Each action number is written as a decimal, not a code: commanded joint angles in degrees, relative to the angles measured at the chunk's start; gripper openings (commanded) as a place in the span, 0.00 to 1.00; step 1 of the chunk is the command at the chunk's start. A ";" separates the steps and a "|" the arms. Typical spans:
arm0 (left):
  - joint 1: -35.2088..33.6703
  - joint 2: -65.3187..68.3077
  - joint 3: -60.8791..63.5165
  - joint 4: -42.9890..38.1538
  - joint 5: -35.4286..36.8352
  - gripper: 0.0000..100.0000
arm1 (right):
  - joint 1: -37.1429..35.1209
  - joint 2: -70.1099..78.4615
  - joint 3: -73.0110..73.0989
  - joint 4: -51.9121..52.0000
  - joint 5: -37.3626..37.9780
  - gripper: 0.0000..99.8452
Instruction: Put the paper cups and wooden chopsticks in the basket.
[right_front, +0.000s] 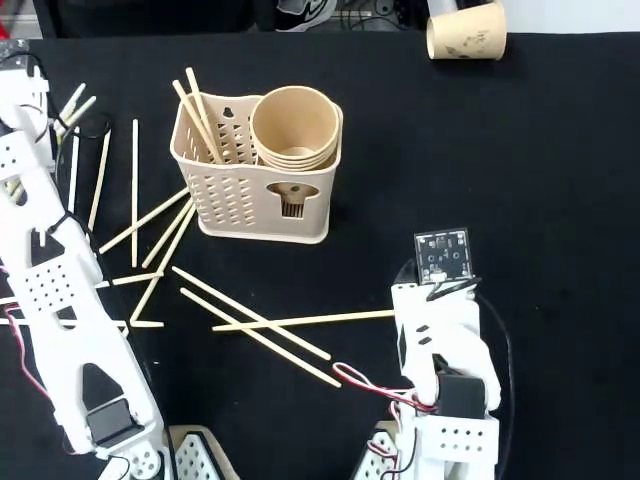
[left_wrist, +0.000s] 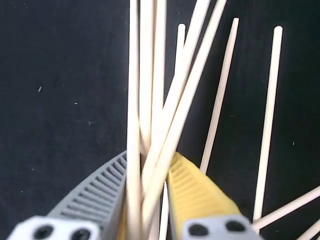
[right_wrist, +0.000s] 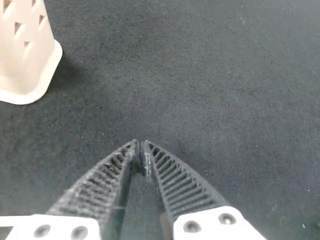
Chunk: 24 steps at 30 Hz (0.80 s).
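Note:
A beige slotted basket (right_front: 232, 198) stands mid-table with stacked paper cups (right_front: 295, 125) and a few chopsticks (right_front: 200, 112) in it. One more paper cup (right_front: 465, 35) lies on its side at the far right edge. Several wooden chopsticks (right_front: 270, 322) lie scattered on the black cloth in front of and left of the basket. At the far left, my left gripper (left_wrist: 150, 162) is shut on a bundle of chopsticks (left_wrist: 150, 100), whose tips (right_front: 75, 103) stick out past the arm. My right gripper (right_wrist: 140, 147) is shut and empty above bare cloth, right of the basket's corner (right_wrist: 25, 50).
The left arm (right_front: 50, 290) stretches along the table's left side over some of the loose chopsticks. The right arm (right_front: 445, 350) sits at the front right, and one chopstick (right_front: 300, 321) ends right beside it. Black cloth between basket and far cup is open.

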 joint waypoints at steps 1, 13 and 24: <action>0.40 -4.48 -1.45 0.53 0.88 0.03 | 0.44 -4.00 -0.13 -0.09 0.53 0.02; 0.04 -4.57 -1.45 0.62 3.34 0.03 | 0.44 -4.09 -0.13 -0.18 0.53 0.02; -1.27 -10.29 0.84 0.88 3.60 0.03 | 0.35 -4.09 -0.13 -0.26 0.62 0.02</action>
